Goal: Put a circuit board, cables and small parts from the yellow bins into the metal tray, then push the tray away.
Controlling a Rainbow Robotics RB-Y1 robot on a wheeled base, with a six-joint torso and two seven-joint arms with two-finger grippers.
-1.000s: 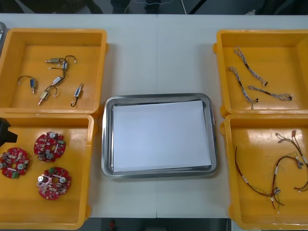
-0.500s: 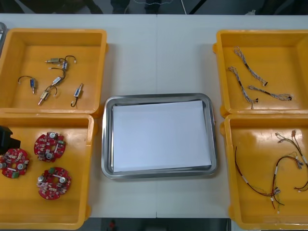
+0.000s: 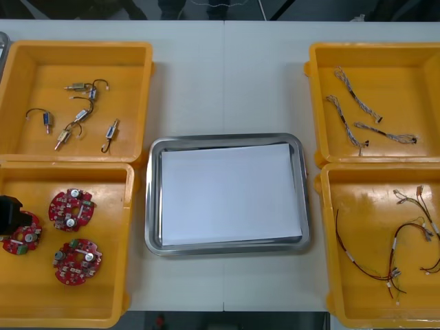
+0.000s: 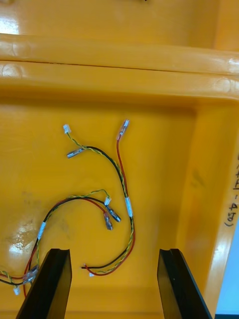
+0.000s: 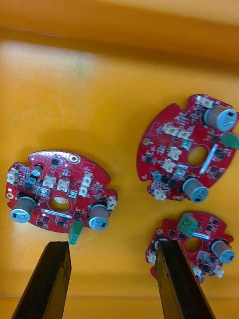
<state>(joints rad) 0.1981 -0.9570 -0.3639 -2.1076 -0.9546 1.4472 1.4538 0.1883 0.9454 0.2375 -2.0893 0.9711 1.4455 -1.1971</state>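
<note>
As things lie now: nothing is in the metal tray yet. Its white inside is bare, at the centre of the counter.
Step in hand: by my reading, the reach for the first pick, a circuit board.
Left gripper: the left gripper hangs over the near-left bin, at 8 o'clock from the tray, spread wide with nothing held.
Boards: three circuit boards lie flat in that bin, apart from one another. From above, the gripper overlaps the 10 o'clock edge of the leftmost board.
Left wrist view: the open fingers frame bare bin floor, with a board's edge just off each tip.
Right gripper: the right gripper is wide open and empty over the red, yellow and black cables in the near-right bin, at 4 o'clock from the tray. It is moving lower.
Other stock: small metal parts lie in the bin at 10 o'clock and twisted cables in the bin at 2 o'clock.
Risk, empty close: a straight descent from here could shut on bare floor, since the gap sits between two boards, not over one.
Risk, double contact: each finger could land on a different board, tipping one or shoving both.
Risk, slip: the boards lie flat and carry tall parts, so a pinch at the rim may skate off or catch a component.
Risk, wall: the bin's 9 o'clock wall is close, so any sideways correction could knock it.
</note>
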